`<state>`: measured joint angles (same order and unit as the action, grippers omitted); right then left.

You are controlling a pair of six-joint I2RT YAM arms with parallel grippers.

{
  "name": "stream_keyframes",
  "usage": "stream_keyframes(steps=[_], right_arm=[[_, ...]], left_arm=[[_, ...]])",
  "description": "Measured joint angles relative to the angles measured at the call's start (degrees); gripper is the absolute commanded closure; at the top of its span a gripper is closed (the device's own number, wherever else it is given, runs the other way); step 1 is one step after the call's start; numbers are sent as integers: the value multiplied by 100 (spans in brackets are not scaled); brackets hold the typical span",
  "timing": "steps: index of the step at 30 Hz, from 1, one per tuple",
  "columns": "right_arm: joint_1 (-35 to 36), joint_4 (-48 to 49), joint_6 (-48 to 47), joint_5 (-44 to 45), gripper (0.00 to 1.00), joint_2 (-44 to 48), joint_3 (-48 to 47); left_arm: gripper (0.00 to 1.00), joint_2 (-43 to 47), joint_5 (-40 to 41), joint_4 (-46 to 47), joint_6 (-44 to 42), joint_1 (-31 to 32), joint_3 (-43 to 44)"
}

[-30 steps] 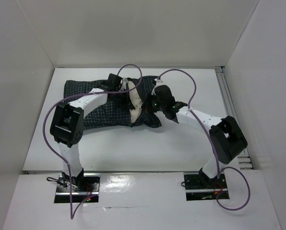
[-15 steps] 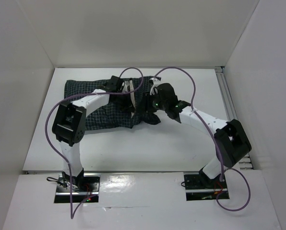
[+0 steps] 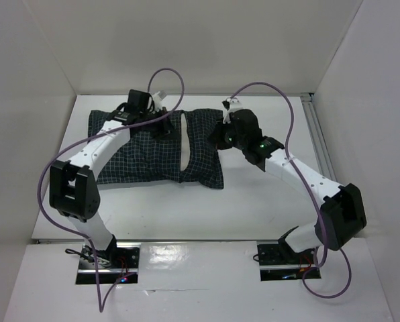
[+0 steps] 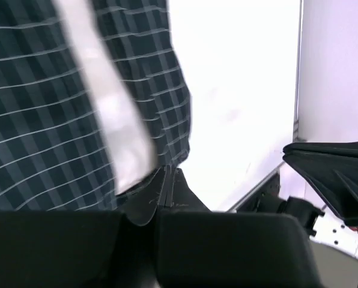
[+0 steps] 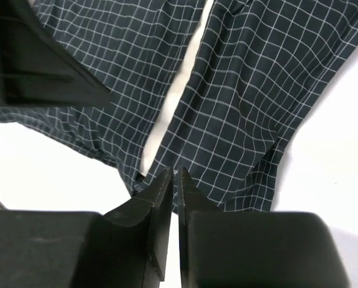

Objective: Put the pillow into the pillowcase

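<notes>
Left gripper [image 4: 167, 177] is pressed shut, tips in the air above the pillowcase [image 3: 139, 154]; can't tell if cloth is pinched. Right gripper [image 5: 174, 177] is at a narrow slit, nothing in it, over the pillowcase hem. Pillow [image 3: 184, 137] is inside the case, toward the table's [image 3: 254, 208] far edge, with a cream strip showing.

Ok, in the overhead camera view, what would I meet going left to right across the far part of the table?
pillowcase → left gripper → bare strip of pillow → right gripper → metal rail at the table's right edge.
</notes>
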<state>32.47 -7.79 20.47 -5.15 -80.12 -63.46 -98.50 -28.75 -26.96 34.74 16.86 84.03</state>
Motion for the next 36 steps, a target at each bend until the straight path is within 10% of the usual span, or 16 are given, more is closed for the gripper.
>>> stream_keyframes(steps=[3, 17, 20, 23, 36], right_arm=[[0, -203, 17, 85, 64, -197, -225], [243, -859, -37, 262, 42, -3095, -2546], [356, -973, -66, 442, 59, -3469, -2675], [415, -1071, -70, 675, 100, -3567, -2721], [431, -654, 26, 151, 100, -2374, -2393]], left_arm=[[97, 90, 37, -109, -44, -278, 0], [54, 55, 1226, -308, -243, -131, -208], [53, -140, 1311, -249, -166, -31, -262], [53, -341, 1462, -225, -149, 76, -271], [58, -605, 1753, -118, -122, 177, -361]])
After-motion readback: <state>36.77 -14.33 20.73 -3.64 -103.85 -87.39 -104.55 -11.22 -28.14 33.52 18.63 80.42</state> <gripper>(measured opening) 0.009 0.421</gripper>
